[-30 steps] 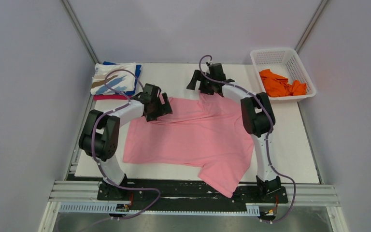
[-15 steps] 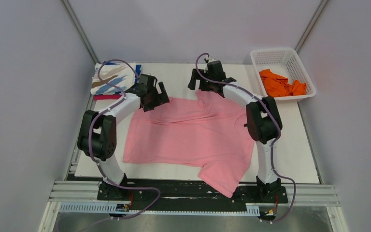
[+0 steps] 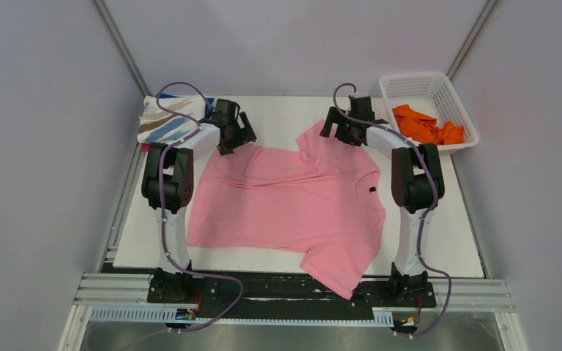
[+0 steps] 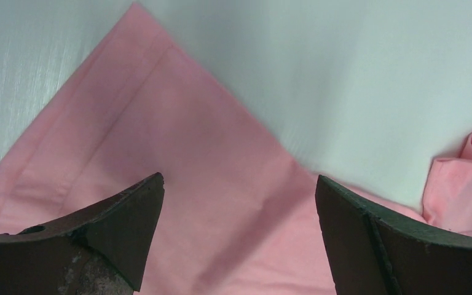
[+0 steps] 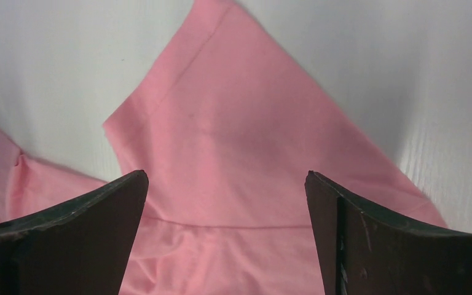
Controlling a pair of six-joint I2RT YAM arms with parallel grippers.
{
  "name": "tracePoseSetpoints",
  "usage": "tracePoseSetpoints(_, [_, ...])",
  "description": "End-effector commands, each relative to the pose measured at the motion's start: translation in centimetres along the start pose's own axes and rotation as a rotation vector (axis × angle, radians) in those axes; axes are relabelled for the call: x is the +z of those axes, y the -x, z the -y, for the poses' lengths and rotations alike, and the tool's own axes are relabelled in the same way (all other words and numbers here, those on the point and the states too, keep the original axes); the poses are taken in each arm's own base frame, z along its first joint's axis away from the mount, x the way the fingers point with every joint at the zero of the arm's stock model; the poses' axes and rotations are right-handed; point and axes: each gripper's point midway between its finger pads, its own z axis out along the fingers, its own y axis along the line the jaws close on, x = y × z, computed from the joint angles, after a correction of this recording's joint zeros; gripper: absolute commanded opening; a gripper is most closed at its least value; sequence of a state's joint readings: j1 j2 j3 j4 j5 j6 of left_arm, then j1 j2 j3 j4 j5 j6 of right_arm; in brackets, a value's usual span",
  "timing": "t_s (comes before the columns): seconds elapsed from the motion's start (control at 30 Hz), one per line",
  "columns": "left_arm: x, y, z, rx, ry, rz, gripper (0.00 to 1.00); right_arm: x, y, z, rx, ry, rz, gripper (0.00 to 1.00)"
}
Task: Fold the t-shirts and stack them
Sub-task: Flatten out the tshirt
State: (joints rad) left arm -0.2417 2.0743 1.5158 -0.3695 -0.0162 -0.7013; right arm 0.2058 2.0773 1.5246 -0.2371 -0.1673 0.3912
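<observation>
Hovering with jaws apart, the left gripper (image 3: 236, 138) hangs over the upper-left corner of the pink t-shirt (image 3: 293, 201), which lies spread across mid-frame, the right gripper (image 3: 341, 132) over its top-centre sleeve.

Wears white shells (image 3: 404, 241) between bulky black joints (image 3: 167, 175); trails looping purple-grey cables (image 3: 181, 83); ends in black wedge-shaped pincer fingers (image 4: 110, 233), scuffed grey in places.

Nothing readable is showing in any view: no words, brands, numbers or signs. A small dark tag (image 3: 372, 190) is sitting at the neckline of the pink t-shirt (image 3: 293, 208), toward the right of the scene, but it is appearing too small to read.
</observation>
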Motion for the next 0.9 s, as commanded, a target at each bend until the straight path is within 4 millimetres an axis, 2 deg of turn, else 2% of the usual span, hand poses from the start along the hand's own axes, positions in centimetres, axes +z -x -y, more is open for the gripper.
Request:
tracePoseSetpoints(0.0, [1.7, 0.7, -1.1, -0.032, 0.071, 0.021, 1.00, 2.3, 1.3, 0.1, 0.009, 0.019, 0.009, 1.00])
tracePoseSetpoints(0.1, [2.7, 1.1, -2.6, -0.060, 0.111, 0.023, 1.00, 3.2, 0.7, 1.6, 0.053, 0.010, -0.015, 1.00])
tracePoseSetpoints(0.17, [3.0, 1.5, -3.9, -0.090, 0.130, 0.018, 1.00, 3.7, 0.2, 3.1, 0.082, -0.011, -0.031, 1.00])
tracePoseSetpoints(0.3, [3.2, 2.0, -5.1, -0.122, 0.148, 0.024, 1.00, 4.0, 0.0, 6.8, 0.154, -0.101, -0.033, 1.00])
tracePoseSetpoints(0.5, [3.8, 3.3, -5.4, -0.166, 0.178, 0.043, 1.00, 4.3, 2.8, 11.1, 0.261, -0.164, 0.017, 1.00])
tracePoseSetpoints(0.53, [4.2, 3.1, -5.7, -0.183, 0.193, 0.038, 1.00, 4.5, 3.4, 11.7, 0.265, -0.173, 0.029, 1.00])
tracePoseSetpoints(0.63, [4.6, 4.6, -4.9, -0.203, 0.175, 0.068, 1.00, 5.8, 4.7, 12.5, 0.265, -0.187, 0.053, 1.00])
tracePoseSetpoints(0.67, [5.1, 4.4, -5.1, -0.207, 0.184, 0.055, 1.00, 5.9, 5.4, 13.7, 0.284, -0.194, 0.060, 1.00])
tracePoseSetpoints(0.7, [5.0, 5.2, -4.6, -0.211, 0.178, 0.064, 1.00, 6.2, 5.9, 14.1, 0.291, -0.189, 0.065, 1.00])
tracePoseSetpoints(0.87, [5.9, 6.1, -4.1, -0.236, 0.177, 0.077, 1.00, 7.6, 7.5, 14.2, 0.288, -0.167, 0.091, 1.00])
